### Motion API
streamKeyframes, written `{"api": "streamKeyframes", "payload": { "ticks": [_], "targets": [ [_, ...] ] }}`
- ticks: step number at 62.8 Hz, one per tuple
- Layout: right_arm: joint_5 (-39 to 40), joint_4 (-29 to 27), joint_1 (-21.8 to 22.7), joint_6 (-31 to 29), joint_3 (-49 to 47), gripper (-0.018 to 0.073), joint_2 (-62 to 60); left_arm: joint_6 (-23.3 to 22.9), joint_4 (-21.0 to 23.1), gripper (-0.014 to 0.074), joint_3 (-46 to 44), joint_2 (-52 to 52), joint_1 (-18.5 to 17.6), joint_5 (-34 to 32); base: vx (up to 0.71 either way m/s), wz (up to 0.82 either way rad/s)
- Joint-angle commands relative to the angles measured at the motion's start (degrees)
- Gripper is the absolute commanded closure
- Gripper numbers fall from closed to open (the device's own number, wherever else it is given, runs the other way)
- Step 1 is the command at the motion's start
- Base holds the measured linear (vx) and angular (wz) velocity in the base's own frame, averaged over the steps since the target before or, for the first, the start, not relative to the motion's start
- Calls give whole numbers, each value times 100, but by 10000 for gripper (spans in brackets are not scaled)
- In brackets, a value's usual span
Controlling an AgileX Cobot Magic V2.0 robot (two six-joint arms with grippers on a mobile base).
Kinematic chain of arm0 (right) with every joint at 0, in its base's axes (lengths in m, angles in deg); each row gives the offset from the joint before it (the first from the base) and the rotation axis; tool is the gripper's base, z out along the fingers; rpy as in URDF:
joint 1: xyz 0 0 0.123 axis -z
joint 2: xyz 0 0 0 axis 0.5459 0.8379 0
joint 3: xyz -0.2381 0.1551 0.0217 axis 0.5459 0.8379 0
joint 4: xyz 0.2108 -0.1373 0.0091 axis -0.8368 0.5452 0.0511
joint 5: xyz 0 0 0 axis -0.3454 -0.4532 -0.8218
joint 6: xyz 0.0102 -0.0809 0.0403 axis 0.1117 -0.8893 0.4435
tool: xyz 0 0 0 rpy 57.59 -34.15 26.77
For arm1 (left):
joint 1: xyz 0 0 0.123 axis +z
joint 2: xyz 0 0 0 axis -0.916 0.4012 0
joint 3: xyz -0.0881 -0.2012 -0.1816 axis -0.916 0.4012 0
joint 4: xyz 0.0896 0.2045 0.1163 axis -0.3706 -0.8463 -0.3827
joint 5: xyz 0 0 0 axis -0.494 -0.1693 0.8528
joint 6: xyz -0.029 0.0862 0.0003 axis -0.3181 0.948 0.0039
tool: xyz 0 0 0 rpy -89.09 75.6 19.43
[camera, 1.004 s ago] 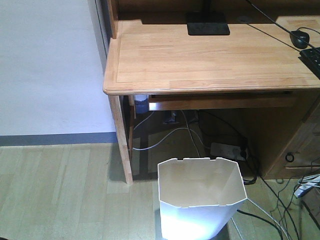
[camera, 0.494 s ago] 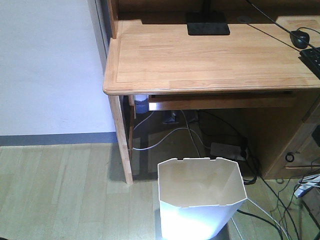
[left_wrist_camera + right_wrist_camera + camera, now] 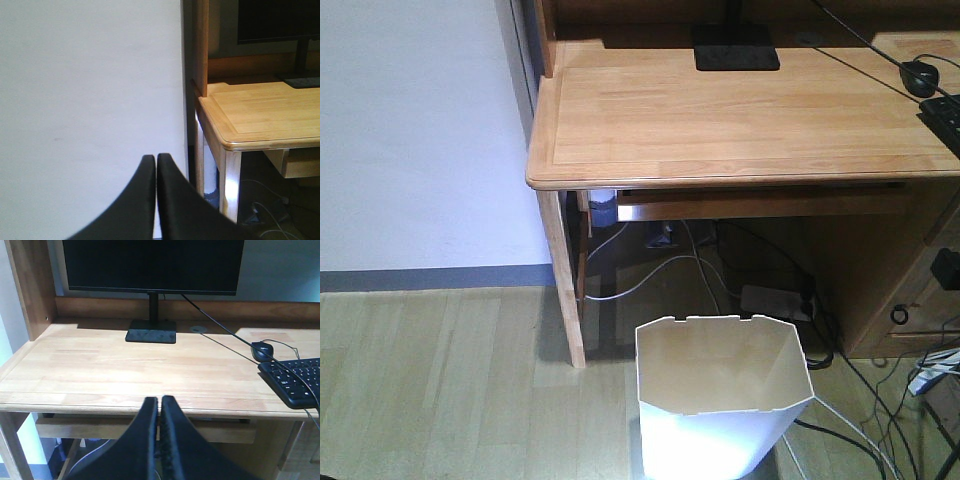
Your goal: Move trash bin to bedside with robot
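Note:
The white trash bin (image 3: 720, 400) stands upright on the wood floor in front of the desk, low in the front view, its cream inside showing nothing in it. No gripper touches it. In the left wrist view my left gripper (image 3: 156, 158) is shut on nothing and points at a white wall beside the desk corner. My right gripper (image 3: 160, 400) is also shut on nothing, level with the desk's front edge. A small black part of the robot (image 3: 946, 268) shows at the right edge of the front view. The bedside is out of view.
The light wooden desk (image 3: 740, 120) rises right behind the bin, carrying a monitor (image 3: 150, 265), a mouse (image 3: 261, 350) and a keyboard (image 3: 295, 380). A power strip (image 3: 775, 300) and loose cables (image 3: 880, 420) lie under it and right of the bin. Left is a white wall (image 3: 90, 100).
A black part of the robot has come into the front view at the right edge. The bin and the desk have not moved.

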Motion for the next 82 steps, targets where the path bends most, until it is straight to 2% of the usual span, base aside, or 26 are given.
{"api": "streamKeyframes", "payload": {
  "ticks": [1,10,16,32,42,54,59,69,82],
  "targets": [
    [426,-2,-3,-87,-211,550,30,-25,26,603,-119,-29,8,-416,0,0],
    [430,9,-3,-95,-211,511,30,-25,26,603,-119,-29,8,-416,0,0],
    [407,9,-3,-95,-211,445,30,-25,26,603,-119,-29,8,-416,0,0],
    [405,9,-3,-95,-211,139,30,-25,26,603,-119,-29,8,-416,0,0],
    [398,9,-3,-90,-211,5,30,-25,26,603,-119,-29,8,-416,0,0],
    [432,9,-3,-84,-211,-16,30,-25,26,603,-119,-29,8,-416,0,0],
    [376,-172,-3,69,-211,-11,36,-25,26,603,-119,-29,8,-416,0,0],
    [-342,-223,-3,98,-503,13,381,-25,26,603,-119,-29,8,-416,0,0],
    [-994,-208,-3,69,-1182,39,1605,-25,26,603,-119,-29,8,-416,0,0]
  ]
}}
